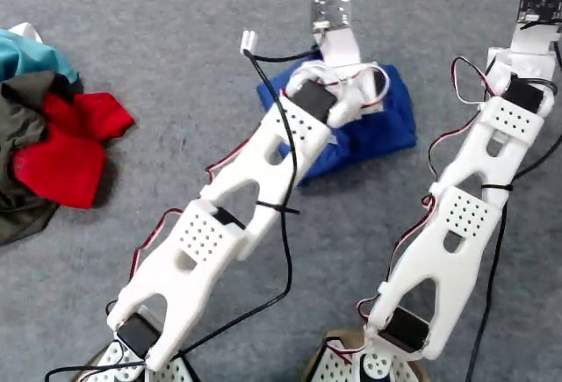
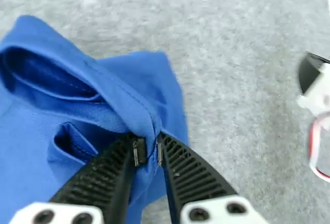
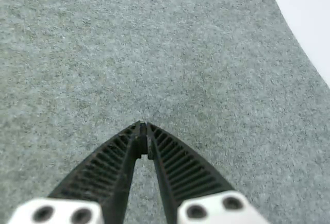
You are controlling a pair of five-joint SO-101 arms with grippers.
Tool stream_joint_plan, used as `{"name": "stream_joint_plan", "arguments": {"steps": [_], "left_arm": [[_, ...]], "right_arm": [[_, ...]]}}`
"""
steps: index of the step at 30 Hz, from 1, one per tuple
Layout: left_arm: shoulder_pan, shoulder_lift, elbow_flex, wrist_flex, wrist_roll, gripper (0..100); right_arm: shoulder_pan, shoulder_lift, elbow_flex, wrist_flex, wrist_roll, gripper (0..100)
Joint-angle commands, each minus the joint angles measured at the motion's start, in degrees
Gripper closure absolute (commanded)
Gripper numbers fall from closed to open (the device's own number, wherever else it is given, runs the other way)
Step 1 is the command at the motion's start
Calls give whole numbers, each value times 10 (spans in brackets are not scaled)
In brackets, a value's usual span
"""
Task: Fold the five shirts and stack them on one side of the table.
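The left tool (image 2: 148,152) is pinched on a raised seam of the blue shirt (image 2: 51,110), its ribbed fingers (image 2: 105,170) pressed together with the fold of cloth between the tips. The rest of the garment lies bunched on the grey tabletop (image 1: 176,66), ahead of and beneath that tool. From above, the shirt is a loose heap under the left arm's wrist, between the two arms, its longer run lying roughly across from one arm toward the other. The right tool (image 3: 143,131) is pressed together on nothing, over bare tabletop with no cloth near its tips. The left arm, already holding the shirt, is plainly the nearer one. Any fold would likely turn on drawing the pinched seam over the heap ahead of the tool, with the right arm needing to come across to pin a far edge. A pile (image 1: 53,136) of red, teal and dark shirts waits unfolded, well apart on the left arm's outer side.
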Motion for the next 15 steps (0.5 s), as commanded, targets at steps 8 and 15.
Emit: {"name": "stream_joint_plan", "arguments": {"steps": [8,15], "left_arm": [[30,24,-51,-88,-11,982],[39,53,-52,-127,-45,982]], "right_arm": [[10,-2,-9,-12,-4,995],[9,-2,-9,-12,-4,995]]}}
